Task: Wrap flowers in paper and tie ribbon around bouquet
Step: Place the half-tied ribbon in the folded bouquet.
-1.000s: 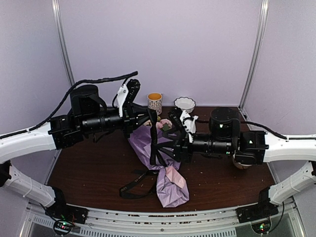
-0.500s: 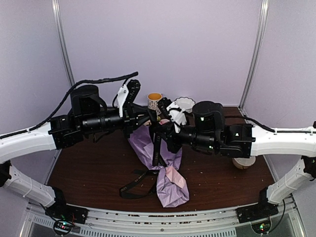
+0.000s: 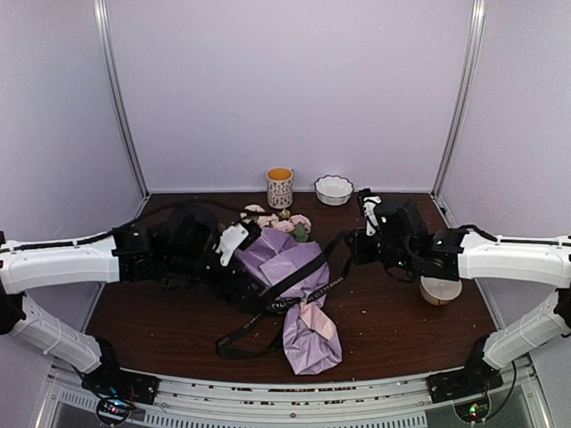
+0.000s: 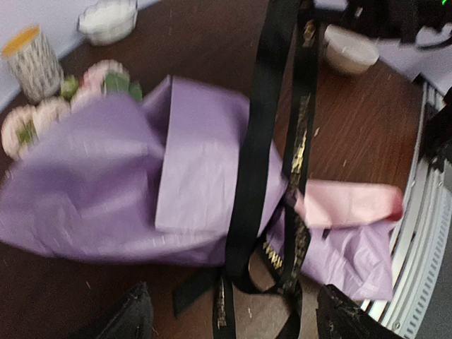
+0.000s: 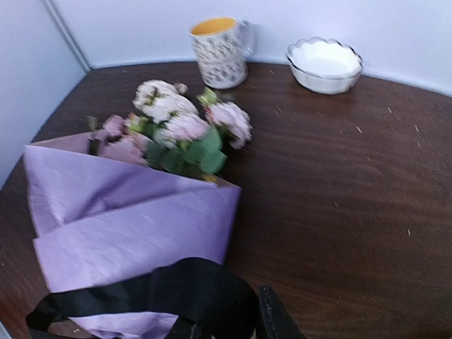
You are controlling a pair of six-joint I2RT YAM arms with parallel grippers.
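Note:
The bouquet lies on the table with lilac paper [image 3: 284, 260] wrapped round the flowers [image 3: 282, 222], whose pink heads stick out toward the back. A black ribbon [image 3: 308, 270] runs taut across the paper up to my right gripper [image 3: 353, 241], and its loose end loops on the table near the front. In the right wrist view the right gripper [image 5: 226, 326] is shut on a fold of the ribbon [image 5: 194, 289], with the flowers [image 5: 185, 128] and paper [image 5: 131, 212] beyond. My left gripper [image 4: 236, 314] hangs open over the ribbon [image 4: 248, 191] at the paper's [image 4: 106, 169] near edge.
A patterned mug [image 3: 279, 187] and a white scalloped bowl [image 3: 334, 189] stand at the back edge. A pale bowl [image 3: 440, 291] sits under my right forearm. The paper's pink underside [image 4: 349, 203] folds out near the table's front rail.
Both arms dropped from above the bouquet and moved apart. The left gripper let go of the ribbon and opened. The right gripper drew the ribbon out to the right.

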